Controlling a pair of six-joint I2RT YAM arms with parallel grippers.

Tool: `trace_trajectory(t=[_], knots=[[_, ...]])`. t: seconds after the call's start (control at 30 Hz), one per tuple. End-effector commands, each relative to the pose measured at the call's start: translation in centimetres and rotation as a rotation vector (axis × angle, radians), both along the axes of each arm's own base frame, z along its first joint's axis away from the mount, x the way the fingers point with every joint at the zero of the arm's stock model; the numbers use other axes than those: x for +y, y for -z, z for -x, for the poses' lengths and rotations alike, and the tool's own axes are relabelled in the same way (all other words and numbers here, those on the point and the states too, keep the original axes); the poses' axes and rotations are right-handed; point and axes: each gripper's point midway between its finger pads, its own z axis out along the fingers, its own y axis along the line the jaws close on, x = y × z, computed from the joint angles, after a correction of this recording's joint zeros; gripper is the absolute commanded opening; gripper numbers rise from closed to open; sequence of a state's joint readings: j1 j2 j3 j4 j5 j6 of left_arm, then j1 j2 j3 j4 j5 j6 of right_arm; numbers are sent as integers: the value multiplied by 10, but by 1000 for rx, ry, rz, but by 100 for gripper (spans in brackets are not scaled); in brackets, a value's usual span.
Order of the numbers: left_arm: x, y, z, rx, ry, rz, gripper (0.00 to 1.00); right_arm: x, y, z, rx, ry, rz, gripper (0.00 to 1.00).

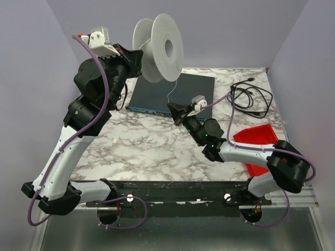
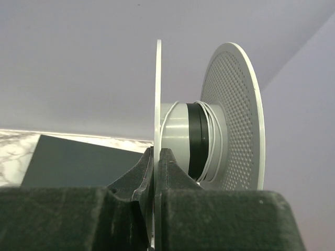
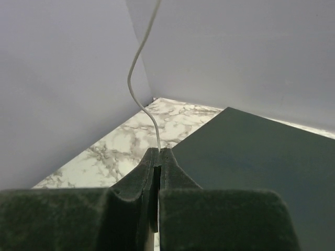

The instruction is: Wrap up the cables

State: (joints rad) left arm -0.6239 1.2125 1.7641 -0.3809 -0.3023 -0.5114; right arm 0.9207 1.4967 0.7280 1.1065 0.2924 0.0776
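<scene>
White wire (image 3: 129, 78), a few turns on the spool (image 1: 157, 47) hub upper ctr of top view, runs down to my right gripper (image 3: 158, 152), pinched on it mid-frame; slack or an off-line pull could slip it, & my left gripper (image 2: 157, 157), clamped on the thin flange, may lose the spool.

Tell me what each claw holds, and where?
The left claw pinches the spool by one disc's edge; right claw pinches the thin white wire coming off it.

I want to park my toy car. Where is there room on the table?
Free: the bare marble between the left arm and right arm, in front of the dark box. Crowded: the right side, with black cords and a red bin; the white wire hangs over the box.
</scene>
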Motion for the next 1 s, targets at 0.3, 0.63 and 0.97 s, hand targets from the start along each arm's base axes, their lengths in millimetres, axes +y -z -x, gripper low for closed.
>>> trace_trajectory(t=[0.3, 0.63, 0.97], knots=[[5, 58, -72, 42, -271, -180, 0, 17, -22, 37, 153, -114, 251, 1], [-10, 112, -90, 131, -258, -302, 0, -8, -76, 23, 74, 32, 357, 1], [-23, 138, -84, 149, -190, -390, 0, -26, -129, -1, 1, 138, 367, 1]])
